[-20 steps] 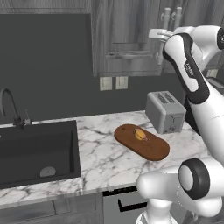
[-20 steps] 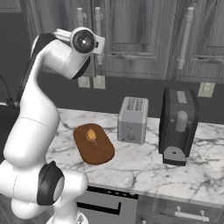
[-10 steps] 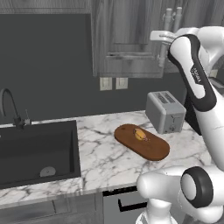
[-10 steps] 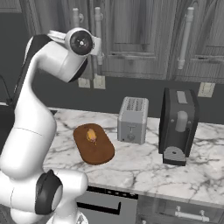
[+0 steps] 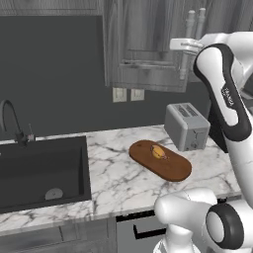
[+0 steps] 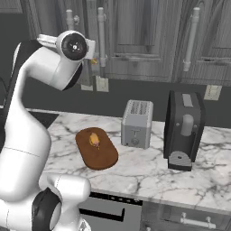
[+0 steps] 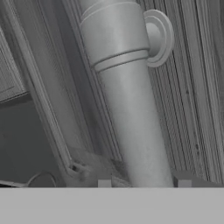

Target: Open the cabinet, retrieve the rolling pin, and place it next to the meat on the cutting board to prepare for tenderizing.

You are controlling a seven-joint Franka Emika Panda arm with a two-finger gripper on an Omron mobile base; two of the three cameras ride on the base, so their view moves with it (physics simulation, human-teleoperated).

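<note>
Grey cabinet door slightly ajar; fingers straddle its pale bar handle, grip state can't tell. Meat sits on cutting board, mid desk, beside toaster.

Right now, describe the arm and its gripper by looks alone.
The arm is glossy white, built of rounded segments with dark joints, a round dark cap at one joint, and small dark lettering on one link. The gripper ends in two small pale tips.

glossy white arm — rounded segments, dark joint discs, small dark lettering.
</note>
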